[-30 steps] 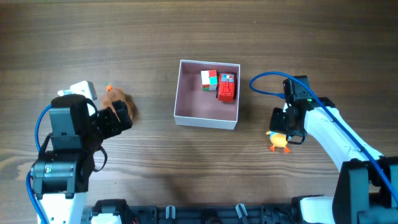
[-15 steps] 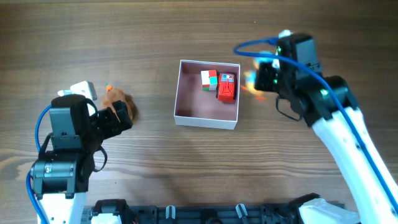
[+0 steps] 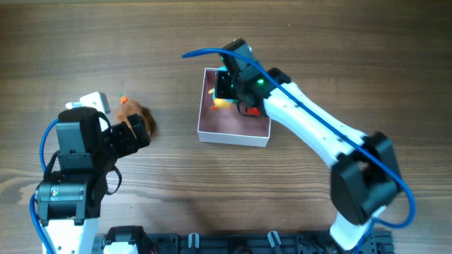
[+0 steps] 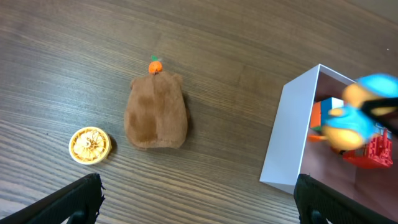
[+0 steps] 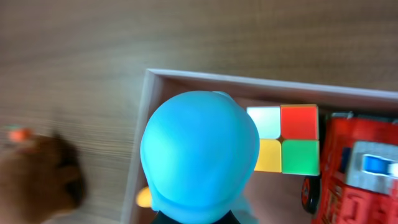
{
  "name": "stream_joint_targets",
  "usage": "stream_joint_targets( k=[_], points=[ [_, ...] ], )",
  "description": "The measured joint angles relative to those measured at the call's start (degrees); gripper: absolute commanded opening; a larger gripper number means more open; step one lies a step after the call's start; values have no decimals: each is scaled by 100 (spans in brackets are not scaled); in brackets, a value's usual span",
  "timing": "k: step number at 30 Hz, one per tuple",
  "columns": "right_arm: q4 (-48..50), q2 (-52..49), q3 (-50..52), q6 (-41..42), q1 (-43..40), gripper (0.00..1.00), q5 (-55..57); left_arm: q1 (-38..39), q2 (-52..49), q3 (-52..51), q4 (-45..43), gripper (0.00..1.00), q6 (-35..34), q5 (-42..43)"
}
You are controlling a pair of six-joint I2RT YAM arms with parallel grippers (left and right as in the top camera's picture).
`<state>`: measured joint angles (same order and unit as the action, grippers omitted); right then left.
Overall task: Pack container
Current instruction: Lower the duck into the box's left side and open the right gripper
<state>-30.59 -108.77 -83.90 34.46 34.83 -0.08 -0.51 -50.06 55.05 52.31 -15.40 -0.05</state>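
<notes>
The container (image 3: 227, 123) sat near the middle of the bench (image 3: 212, 190), its pinkish floor bare on the near side; a cube of coloured squares (image 5: 283, 146) and a red toy truck (image 5: 351, 180) lay side by side along its far side, toward the right. Over its far-left part hung a blue-headed toy (image 5: 199, 155) with a yellow-orange body, held in the right pincer (image 3: 227, 93), whose jaws were closed on it. In the right wrist view the toy's head overlapped the box wall that faced left; the likeliest slip, to my mind, was a release too close to that thin edge. The toy could strike the rim and tip out onto the bench, or it could shove the light cardboard box askew. A drop from too high might also bounce the rounded toy against the cube; how far it hung above the floor could not be told.

Well apart to the left, a brown plush (image 4: 155, 115) and a small yellow disc (image 4: 90, 145) lay unpacked on the bench. The left pincer (image 4: 198, 186) hovered above them with jaws spread wide and empty; the plush looked soft, so a shallow pinch might slide off it, and the disc lay near enough to be knocked aside.
</notes>
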Motion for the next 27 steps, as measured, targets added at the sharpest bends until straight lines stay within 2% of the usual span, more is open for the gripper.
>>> stream_joint_targets(
  k=[5,7,9,11,12,14,15,17,21,24,27],
  points=[
    [151,-721,-59,-245,0,4,-144,0,0,0,2,100,0,0],
    [155,-874,-61,-310,0,20,-186,0,0,0,2,100,0,0],
    [195,-911,-61,-404,0,26,-249,0,0,0,0,100,0,0],
    [295,-911,-70,-474,0,47,-328,0,0,0,2,100,0,0],
    [319,-911,-72,-472,0,54,-358,0,0,0,0,100,0,0],
    [328,-911,-103,-584,0,62,-452,0,0,0,0,100,0,0],
    [334,-911,-140,-629,0,62,-525,0,0,0,0,100,0,0],
    [170,-909,-203,-756,0,54,-595,0,0,0,0,100,0,0],
    [-326,-739,-212,-800,0,51,-407,0,0,0,2,100,0,0],
    [-863,251,-212,-728,0,30,293,0,0,0,9,100,0,0],
    [-1449,1364,-256,-437,-144,14,1029,0,0,2,28,100,0,0]
  ],
)
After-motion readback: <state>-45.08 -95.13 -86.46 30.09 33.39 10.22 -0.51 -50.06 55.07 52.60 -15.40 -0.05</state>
